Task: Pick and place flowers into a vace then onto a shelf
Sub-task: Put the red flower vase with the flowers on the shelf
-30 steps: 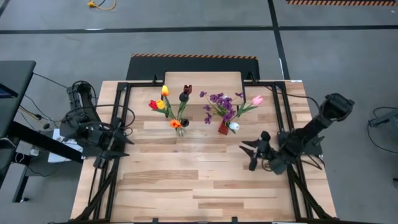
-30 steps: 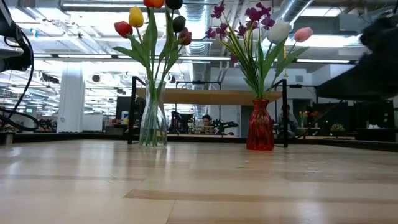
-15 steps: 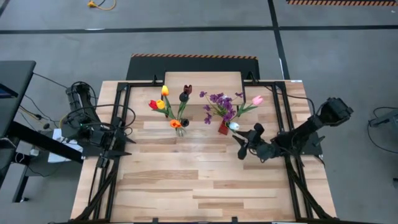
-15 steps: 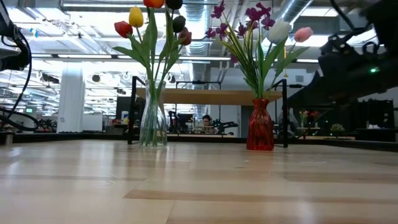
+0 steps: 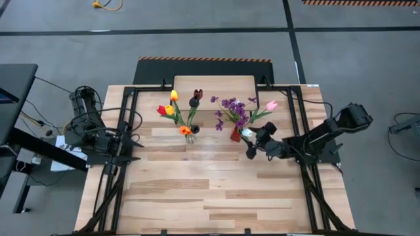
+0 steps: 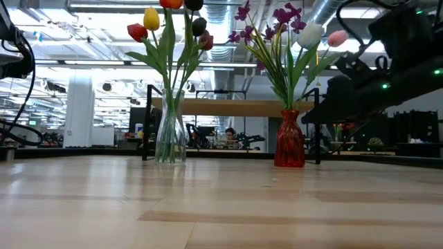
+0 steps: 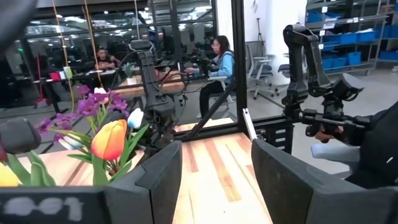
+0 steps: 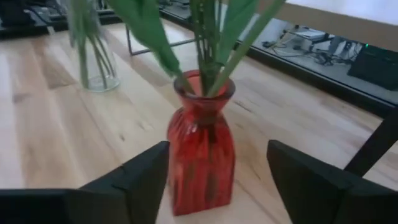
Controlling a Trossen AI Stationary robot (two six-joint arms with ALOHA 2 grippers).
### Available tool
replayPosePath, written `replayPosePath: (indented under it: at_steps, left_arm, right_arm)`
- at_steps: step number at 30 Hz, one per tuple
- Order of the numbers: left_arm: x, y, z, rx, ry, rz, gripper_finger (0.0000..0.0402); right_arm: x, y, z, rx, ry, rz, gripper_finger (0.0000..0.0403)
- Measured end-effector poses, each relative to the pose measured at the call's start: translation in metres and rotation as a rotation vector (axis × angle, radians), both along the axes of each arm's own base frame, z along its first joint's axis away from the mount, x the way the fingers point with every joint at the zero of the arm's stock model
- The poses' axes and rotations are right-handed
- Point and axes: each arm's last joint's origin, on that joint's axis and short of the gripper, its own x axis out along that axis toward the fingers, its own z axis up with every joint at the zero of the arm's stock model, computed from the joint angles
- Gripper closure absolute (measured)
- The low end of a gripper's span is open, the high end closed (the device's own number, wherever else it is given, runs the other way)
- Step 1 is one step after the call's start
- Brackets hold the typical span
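Right gripper (image 5: 251,145) sits low over the table with its two dark fingers spread wide, just short of the ribbed red glass vase (image 8: 200,144), which stands ahead of them and is not yet pinched; a gap shows on both flanks in the right wrist view. That vase holds green stems, a purple blossom sprig (image 6: 285,15), a white tulip (image 6: 310,34) and a pink tulip (image 6: 337,38), and stands on the slatted wooden table (image 5: 210,190), just near of the small light-wood shelf on thin black legs (image 5: 215,84) at the far edge. To its left stands a clear glass vase (image 6: 170,130) with yellow, red, orange and dark tulips (image 6: 166,21). From here the risk is a toppled vase: the waist is narrow and the bouquet tall and top-heavy, so an off-centre squeeze, or one finger touching first, would likely push or tilt it. Smooth glass may also slip once lifted, and on the way to the shelf the leaning stems could catch the arm. Left gripper (image 7: 214,180) waits at the table's left edge, fingers apart and empty.
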Motion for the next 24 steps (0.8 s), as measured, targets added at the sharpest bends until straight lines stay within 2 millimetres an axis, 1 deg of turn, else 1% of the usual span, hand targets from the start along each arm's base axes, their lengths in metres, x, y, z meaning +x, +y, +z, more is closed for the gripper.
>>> replayPosePath:
  at_steps: [3,7,15,24]
  left_arm:
    - [0.0,0.0,0.0,0.0,0.001,0.014,0.0217]
    - [0.0,0.0,0.0,-0.001,0.001,0.014,0.0217]
    - [0.0,0.0,0.0,-0.016,0.001,0.014,0.0217]
    - [0.0,0.0,0.0,-0.023,0.002,0.013,0.0217]
  right_arm:
    - [0.001,-0.005,0.0,0.0,0.009,-0.003,0.012]
    - [0.002,-0.009,0.0,-0.012,0.014,-0.015,0.011]
    - [0.006,-0.01,0.004,-0.022,0.008,0.057,0.0107]
    - [0.019,-0.019,0.013,-0.032,0.024,0.097,0.0107]
